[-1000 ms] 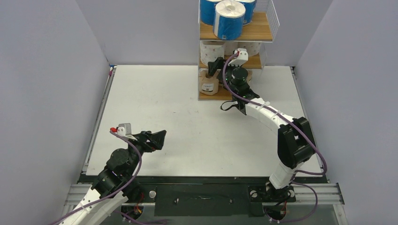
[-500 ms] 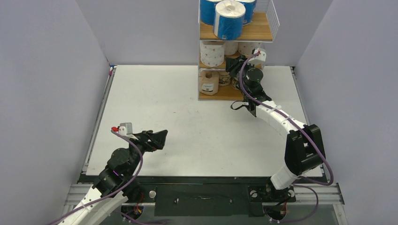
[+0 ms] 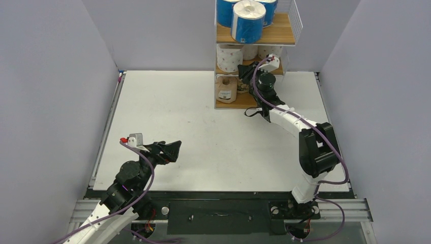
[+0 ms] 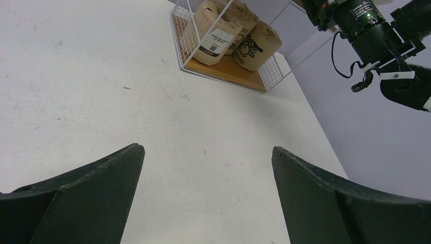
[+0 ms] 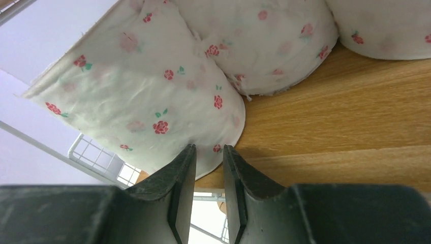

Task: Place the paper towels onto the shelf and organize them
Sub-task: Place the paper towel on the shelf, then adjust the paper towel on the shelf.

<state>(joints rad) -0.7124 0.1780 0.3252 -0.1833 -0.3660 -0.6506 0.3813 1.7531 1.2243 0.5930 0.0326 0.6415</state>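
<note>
Though the kraft roll bears a label, its print blurs.

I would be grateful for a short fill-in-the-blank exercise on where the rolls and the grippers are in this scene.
1. On the shelf, the blue rolls stand on the ___ tier.
2. The brown kraft rolls sit on the ___ tier.
3. The right gripper has its tips by a rose-printed white roll on the ___ tier.
4. The left gripper hangs above the table with jaws ___.
Missing words: top; bottom; middle; open.
</note>
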